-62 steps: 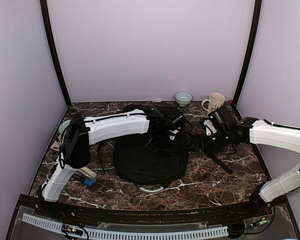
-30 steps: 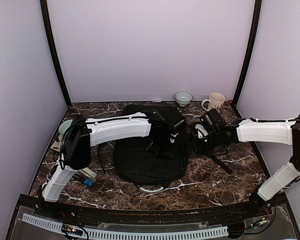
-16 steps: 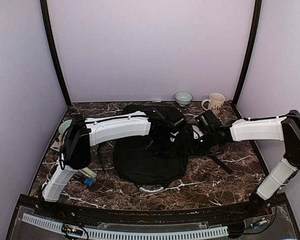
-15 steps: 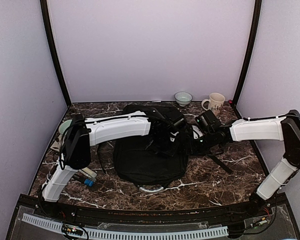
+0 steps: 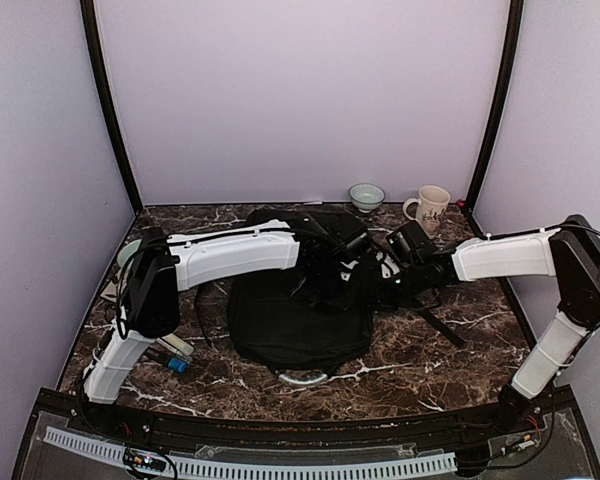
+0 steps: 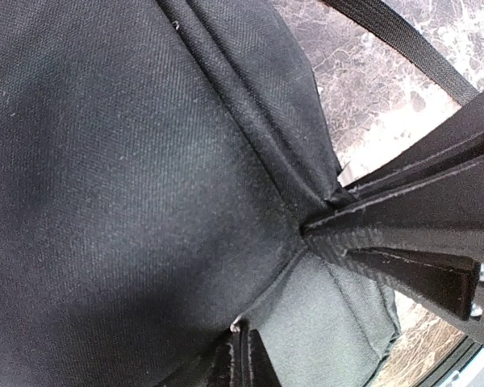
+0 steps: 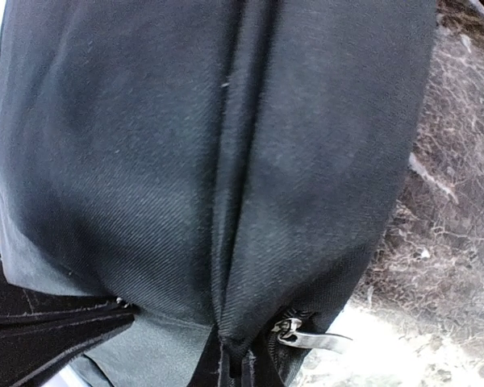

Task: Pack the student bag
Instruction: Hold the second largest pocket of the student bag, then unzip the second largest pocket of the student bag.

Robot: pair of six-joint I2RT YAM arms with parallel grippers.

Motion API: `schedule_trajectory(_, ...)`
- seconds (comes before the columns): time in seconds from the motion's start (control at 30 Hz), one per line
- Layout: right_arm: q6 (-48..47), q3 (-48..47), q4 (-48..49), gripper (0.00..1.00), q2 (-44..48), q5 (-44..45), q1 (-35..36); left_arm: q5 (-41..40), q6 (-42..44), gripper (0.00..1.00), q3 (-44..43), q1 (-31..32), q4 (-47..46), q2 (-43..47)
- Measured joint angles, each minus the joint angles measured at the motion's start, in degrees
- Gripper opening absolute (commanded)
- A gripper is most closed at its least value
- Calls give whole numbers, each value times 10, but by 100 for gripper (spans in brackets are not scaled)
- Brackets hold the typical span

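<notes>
The student bag (image 5: 290, 315) lies flat at the centre of the overhead frame on a dark marble table (image 5: 430, 365). Its silvery loop handle (image 5: 302, 378) is at the bottom edge and a black strap (image 5: 442, 328) trails to the right. My left gripper (image 5: 348, 278) reaches in from the left and my right gripper (image 5: 382, 287) from the right, and they sit just beside each other at the bag's right side, about midway down. A small bowl (image 5: 366, 195) and a cream mug (image 5: 430, 205) stand at the upper right, apart from the bag.

Left wrist view: black woven fabric fills most of the frame. At bottom centre my own jaws are closed tight on a fold of the bag. At the right, the other gripper's fingers (image 6: 403, 250) pinch a second fold.

Right wrist view: fabric again, with marble at the right. At bottom centre the jaws are clamped on a raised ridge of the bag, and a silver zipper pull (image 7: 310, 337) sits just to their right.
</notes>
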State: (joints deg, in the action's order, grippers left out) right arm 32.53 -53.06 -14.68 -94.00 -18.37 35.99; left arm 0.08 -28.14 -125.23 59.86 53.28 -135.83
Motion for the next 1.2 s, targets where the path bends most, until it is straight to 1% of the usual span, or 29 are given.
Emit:
schedule_trajectory(0.3,-6,-9,-19,0,5,6,1,-21,7,0,13,-3,16,16)
schedule_trajectory(0.53,-5,-9,-21,0,19,4,4,-23,8,0,120,-18,-4,96)
schedule_trajectory(0.7,-5,-9,-21,0,29,5,4,-8,14,0,149,-35,-1,130)
schedule_trajectory(0.9,-7,-9,-24,0,30,8,4,12,25,0,172,-47,0,147)
schedule_trajectory(1.2,-22,-9,-31,0,39,17,4,28,42,0,276,-76,-33,214)
